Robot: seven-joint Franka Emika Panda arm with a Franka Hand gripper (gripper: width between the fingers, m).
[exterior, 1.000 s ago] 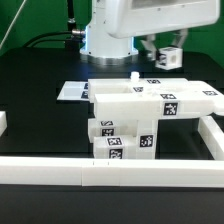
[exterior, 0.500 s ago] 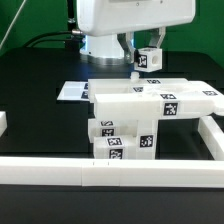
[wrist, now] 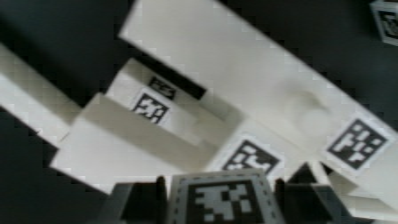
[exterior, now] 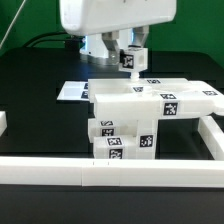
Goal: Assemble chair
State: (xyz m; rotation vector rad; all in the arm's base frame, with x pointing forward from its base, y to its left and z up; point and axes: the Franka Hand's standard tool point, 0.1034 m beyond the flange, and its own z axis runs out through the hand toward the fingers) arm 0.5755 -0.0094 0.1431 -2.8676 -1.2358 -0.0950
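Note:
My gripper (exterior: 131,64) hangs just above the back edge of the partly built chair (exterior: 150,100) and is shut on a small white nut block (exterior: 130,58) with a square tag. In the wrist view the tagged nut block (wrist: 217,196) fills the gap between the two dark fingers (wrist: 139,200). Beyond it lies the chair's flat white slab (wrist: 214,60). The slab (exterior: 160,92) rests on stacked tagged blocks (exterior: 120,138) in the exterior view.
The marker board (exterior: 70,91) lies flat behind the chair at the exterior view's left. A long white border rail (exterior: 100,172) runs along the front, and another rail (exterior: 212,135) stands at the exterior view's right. The robot base (exterior: 100,45) rises at the back.
The gripper has carried the nut block toward the exterior view's left, from beyond the slab's right half to above its back edge near the middle. The chair parts have not moved.

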